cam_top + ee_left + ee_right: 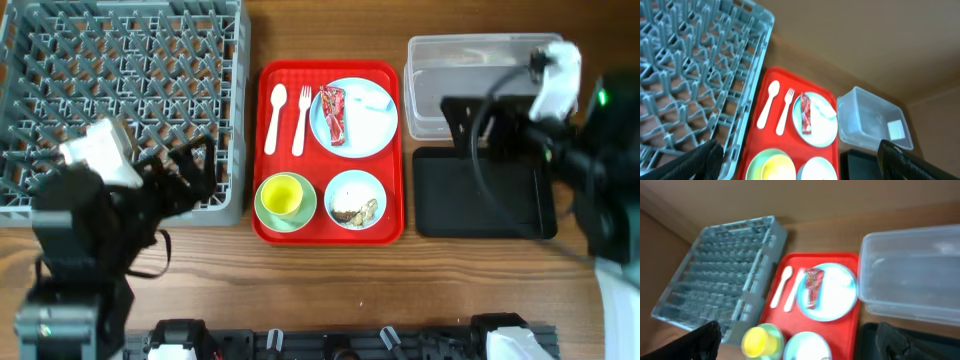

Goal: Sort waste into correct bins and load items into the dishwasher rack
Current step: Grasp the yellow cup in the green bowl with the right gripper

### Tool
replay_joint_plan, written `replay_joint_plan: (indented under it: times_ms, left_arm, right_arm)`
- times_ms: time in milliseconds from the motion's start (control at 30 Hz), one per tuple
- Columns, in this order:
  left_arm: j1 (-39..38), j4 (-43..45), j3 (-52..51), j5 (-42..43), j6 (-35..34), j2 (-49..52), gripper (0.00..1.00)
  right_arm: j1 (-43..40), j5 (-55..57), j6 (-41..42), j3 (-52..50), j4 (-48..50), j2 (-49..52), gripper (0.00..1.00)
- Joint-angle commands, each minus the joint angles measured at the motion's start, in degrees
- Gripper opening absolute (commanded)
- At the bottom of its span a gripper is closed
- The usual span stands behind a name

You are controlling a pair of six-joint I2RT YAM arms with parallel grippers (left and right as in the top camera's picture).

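Wrapper (pixel 333 115) on plate (pixel 375 128), far from left gripper (pixel 800 146) and right gripper (pixel 799 326), both splayed

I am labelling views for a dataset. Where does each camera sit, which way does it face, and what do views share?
Overhead: above the table, looking straight down at dishwasher rack, red tray, clear tub; left arm, right arm show.
Left wrist: by the rack, facing the tray; left fingers spread at bottom corners.
Right wrist: near the tub, facing tray and rack; right fingers spread likewise.
All share the plate bearing the red wrapper.
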Motion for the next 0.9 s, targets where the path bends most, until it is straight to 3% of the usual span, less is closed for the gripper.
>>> replay_joint_plan:
  times_ms: [0,167,300,400,433,567,667,867]
  left_arm:
    - [-0.3,-3.0,5.0,1.7,1.1,2.8,1.00]
    - [-0.3,-8.3,5.0,1.0,2.8,2.1,1.00]
    - [-0.1,-13.4,5.0,-8.8,2.4,1.3,1.00]
    - [0.1,-16.0,5.0,-9.8,2.4,1.0,1.00]
    - [0.1,-17.0,5.0,-9.8,2.5,1.0,1.00]
    - [0.1,-19.2,5.0,-9.8,2.7,1.0,1.00]
    - [0.1,-20.4,5.0,-10.5,3.8,1.0,1.00]
    - [0.1,-21.0,5.0,-10.7,4.2,1.0,1.00]
  right_arm:
    - [1.2,-14.6,4.1,1.3,-0.2,6.5,1.00]
    - [14.6,-5.0,4.7,1.1,-5.9,15.5,0.92]
    - [27.5,9.0,12.2,1.0,-6.7,22.7,0.80]
    - [33.9,15.1,18.2,1.1,-4.9,27.8,0.79]
    - [35.9,15.9,19.7,1.0,-3.9,29.8,0.74]
    - [39.9,15.9,21.2,1.0,-2.3,35.5,0.63]
    - [41.1,15.9,21.3,1.0,-2.1,39.3,0.61]
    - [41.1,15.8,24.0,1.0,0.4,46.5,0.32]
